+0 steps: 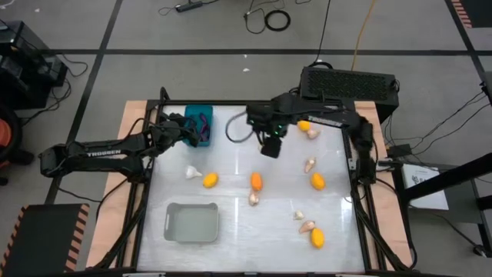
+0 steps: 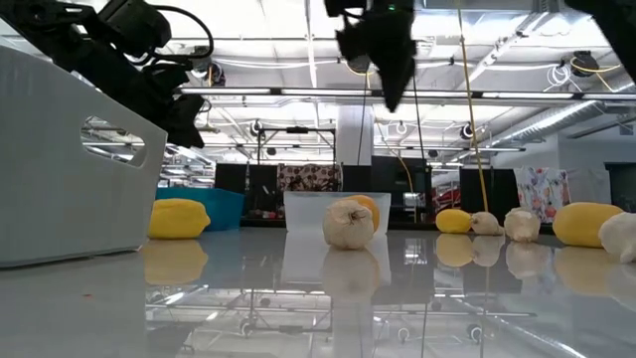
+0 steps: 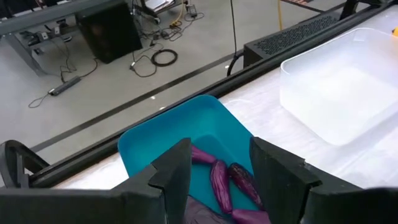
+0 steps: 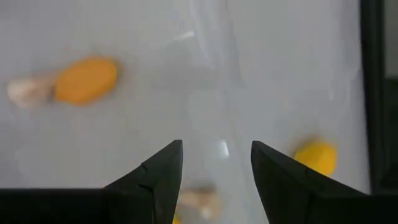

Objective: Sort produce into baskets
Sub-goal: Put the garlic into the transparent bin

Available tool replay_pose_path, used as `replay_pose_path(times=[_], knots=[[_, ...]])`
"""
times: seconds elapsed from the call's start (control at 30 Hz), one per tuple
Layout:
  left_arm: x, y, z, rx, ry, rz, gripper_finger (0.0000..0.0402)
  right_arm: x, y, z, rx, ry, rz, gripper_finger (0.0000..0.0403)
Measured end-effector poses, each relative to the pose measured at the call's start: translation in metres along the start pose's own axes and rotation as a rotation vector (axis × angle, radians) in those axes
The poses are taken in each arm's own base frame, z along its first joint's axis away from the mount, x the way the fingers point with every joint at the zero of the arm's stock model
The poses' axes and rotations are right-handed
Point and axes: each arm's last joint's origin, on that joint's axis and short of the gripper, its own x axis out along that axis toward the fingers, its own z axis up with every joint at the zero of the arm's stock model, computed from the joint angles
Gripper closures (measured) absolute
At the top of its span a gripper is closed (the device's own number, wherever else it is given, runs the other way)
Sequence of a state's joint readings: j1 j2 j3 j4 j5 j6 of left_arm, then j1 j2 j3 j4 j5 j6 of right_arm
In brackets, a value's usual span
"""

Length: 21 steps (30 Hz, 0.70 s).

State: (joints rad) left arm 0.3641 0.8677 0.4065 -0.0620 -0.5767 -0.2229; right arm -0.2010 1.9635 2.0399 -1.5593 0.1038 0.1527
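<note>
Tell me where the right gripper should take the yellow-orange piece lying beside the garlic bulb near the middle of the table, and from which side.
Probably from straight above. The yellow-orange oval lies flat with its long axis running toward the table's near edge, and the garlic bulb sits at its near end. So close the fingers across its narrow middle, one on each long side. The right gripper is open and empty above the clear bin.

Glossy white desk (image 2: 328,298) mirrors the produce. Teal basket (image 3: 186,127) is smooth plastic; clear basket (image 3: 339,87) is frosted translucent plastic. Purple eggplants (image 3: 221,183) look shiny.
</note>
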Motion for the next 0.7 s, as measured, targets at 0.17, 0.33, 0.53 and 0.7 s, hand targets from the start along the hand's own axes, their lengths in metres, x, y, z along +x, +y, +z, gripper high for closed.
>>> replay_pose_path(times=[0.17, 0.33, 0.53, 0.7], knots=[[0.0, 0.0, 0.0, 0.003, 0.0, 0.0, 0.023, 0.004, 0.016, -0.062, 0.135, 0.075, -0.022, 0.022], [0.0, 0.0, 0.0, 0.017, -0.003, -0.001, 0.023, 0.028, 0.032, -0.121, 0.337, 0.086, -0.033, 0.022], [0.0, -0.001, 0.003, 0.0, -0.028, -0.007, 0.023, 0.055, 0.035, -0.167, 0.505, 0.123, -0.071, 0.022], [0.0, -0.002, 0.008, -0.026, -0.068, -0.016, 0.023, 0.076, 0.031, -0.18, 0.565, 0.144, -0.126, 0.0219]])
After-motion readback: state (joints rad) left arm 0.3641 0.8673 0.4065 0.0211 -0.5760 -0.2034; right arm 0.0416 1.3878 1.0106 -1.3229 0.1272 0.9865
